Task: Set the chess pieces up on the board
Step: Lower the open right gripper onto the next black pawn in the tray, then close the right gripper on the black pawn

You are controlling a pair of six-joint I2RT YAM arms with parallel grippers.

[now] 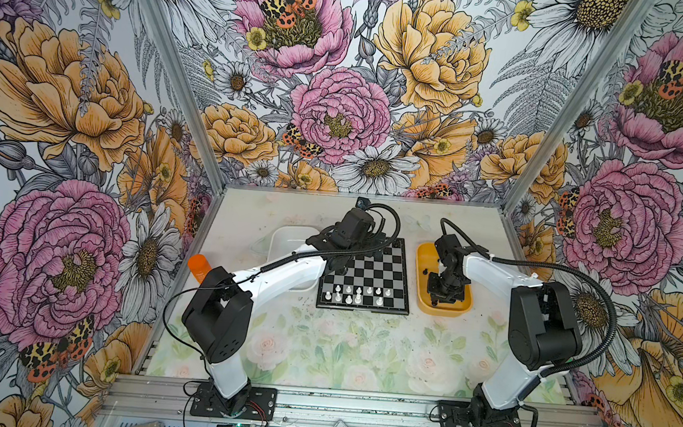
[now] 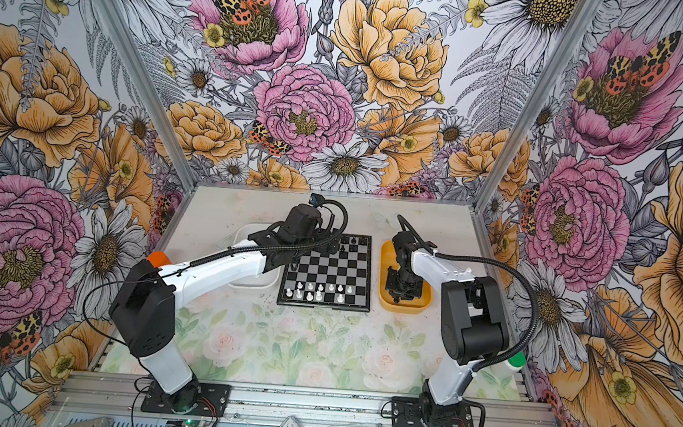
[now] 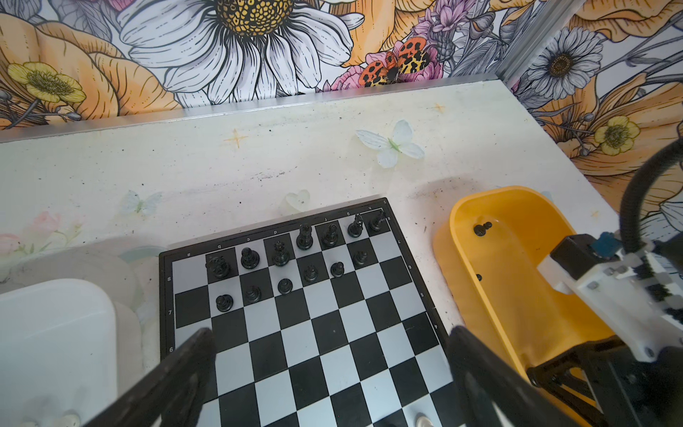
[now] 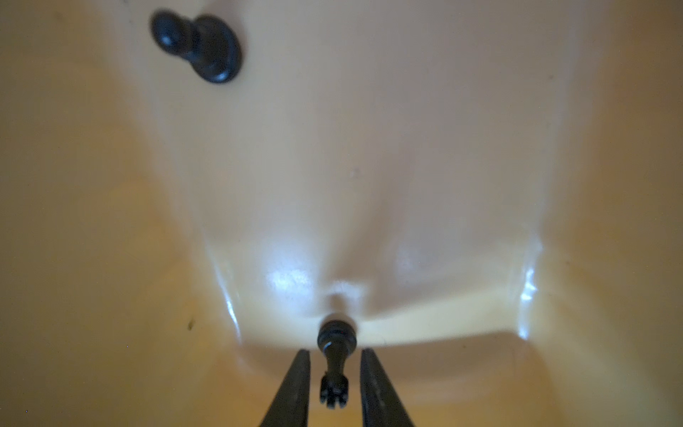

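Yellow tray (image 4: 554, 148) pick in hand: black notch-topped chess piece (image 4: 334, 342) lying between right gripper (image 4: 334, 355) jaws, narrowly parted, not quite touching. Left gripper (image 3: 329, 340) spread wide above board (image 3: 369, 295). Next, probably: pinch squarely, lift, carry to board's empty corner.

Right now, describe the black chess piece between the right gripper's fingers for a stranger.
Find the yellow plastic tray right of the black-and-silver checkered chessboard. Inside, the right gripper flanks one black piece. Its notched crown sets it apart from the round-headed pawn farther off.
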